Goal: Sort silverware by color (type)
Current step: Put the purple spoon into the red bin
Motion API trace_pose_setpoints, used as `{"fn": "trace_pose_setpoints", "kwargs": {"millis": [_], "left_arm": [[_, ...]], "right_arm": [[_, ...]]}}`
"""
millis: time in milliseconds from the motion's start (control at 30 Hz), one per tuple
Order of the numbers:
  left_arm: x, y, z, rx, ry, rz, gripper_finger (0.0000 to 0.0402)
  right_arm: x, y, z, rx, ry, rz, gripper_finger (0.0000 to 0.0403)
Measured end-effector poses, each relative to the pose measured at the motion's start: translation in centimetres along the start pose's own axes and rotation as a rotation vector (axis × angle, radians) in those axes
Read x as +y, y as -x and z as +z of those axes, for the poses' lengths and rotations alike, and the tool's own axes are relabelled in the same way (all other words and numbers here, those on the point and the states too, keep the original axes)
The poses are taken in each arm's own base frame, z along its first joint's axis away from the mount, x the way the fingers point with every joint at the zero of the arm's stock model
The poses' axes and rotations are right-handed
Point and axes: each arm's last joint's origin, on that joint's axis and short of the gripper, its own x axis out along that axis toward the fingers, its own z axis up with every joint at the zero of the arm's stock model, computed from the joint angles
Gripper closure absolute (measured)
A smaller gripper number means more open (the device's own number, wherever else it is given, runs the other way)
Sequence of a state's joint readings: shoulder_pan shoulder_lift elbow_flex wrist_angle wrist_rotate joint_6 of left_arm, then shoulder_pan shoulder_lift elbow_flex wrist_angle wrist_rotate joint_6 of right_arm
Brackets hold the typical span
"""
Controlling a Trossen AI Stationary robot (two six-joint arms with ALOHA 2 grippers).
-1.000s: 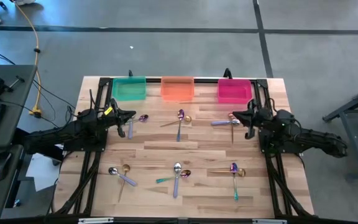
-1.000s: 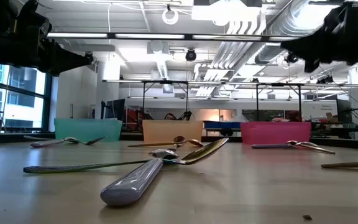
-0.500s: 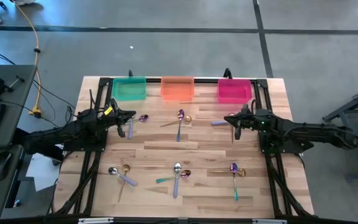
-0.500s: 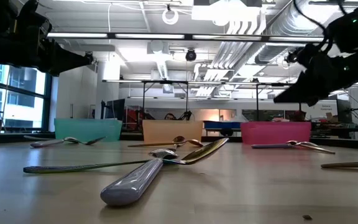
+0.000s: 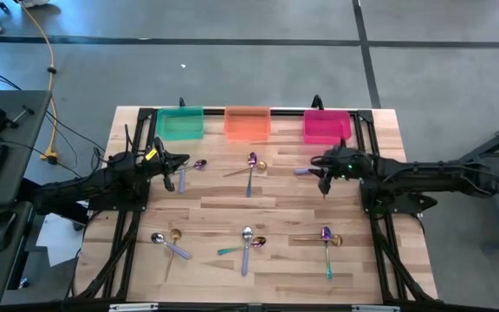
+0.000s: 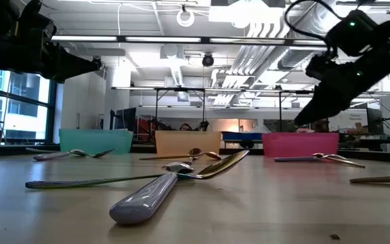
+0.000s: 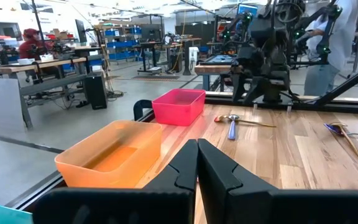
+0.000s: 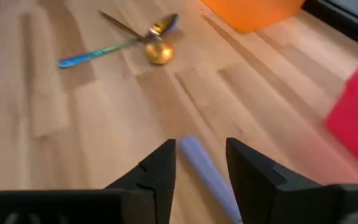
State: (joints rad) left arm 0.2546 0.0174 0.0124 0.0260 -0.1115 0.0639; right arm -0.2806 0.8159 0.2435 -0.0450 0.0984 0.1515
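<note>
High view: the wooden slatted table (image 5: 258,195) carries three plastic bins along its far edge, a green one (image 5: 180,123), an orange one (image 5: 247,122) and a pink one (image 5: 327,126), and none of the slim metal silverware is in them yet; it lies scattered in small crossed clusters across the table. The right gripper (image 5: 322,171) reaches in over the cluster just in front of the pink bin, above a spoon with a pale lavender handle (image 5: 304,171). In the right wrist view its two dark fingers (image 8: 156,171) stand apart with that lavender handle (image 8: 204,176) lying between them on the wood; nothing is gripped, and whether the fingertips have reached the table I cannot tell. Farther off in the same view a gold-bowled spoon (image 8: 158,52) crosses a teal-handled iridescent one (image 8: 98,53) near the orange bin. The left gripper (image 5: 173,167) waits near the green bin, beside a purple-bowled spoon (image 5: 197,165); the left wrist view shows its fingers (image 7: 182,169) pressed together on nothing. The step in hand looks like the first pick: lining up on the lavender-handled piece. The next move likely calls for settling low enough to pinch a thin, flat handle without skidding it, then closing squarely across it.
</note>
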Motion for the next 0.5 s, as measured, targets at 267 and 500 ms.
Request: {"fn": "trace_pose_setpoints", "kwargs": {"millis": [267, 500], "left_arm": [[0.0, 0.0, 0.0, 0.0, 0.0, 0.0, 0.0401], [0.0, 0.0, 0.0, 0.0, 0.0, 0.0, 0.0401]], "right_arm": [[0.4, -1.4, 2.5, 0.284, 0.096, -0.076, 0.0272], [-0.1, -3.4, 3.7, 0.526, 0.19, -0.107, 0.0272]]}}
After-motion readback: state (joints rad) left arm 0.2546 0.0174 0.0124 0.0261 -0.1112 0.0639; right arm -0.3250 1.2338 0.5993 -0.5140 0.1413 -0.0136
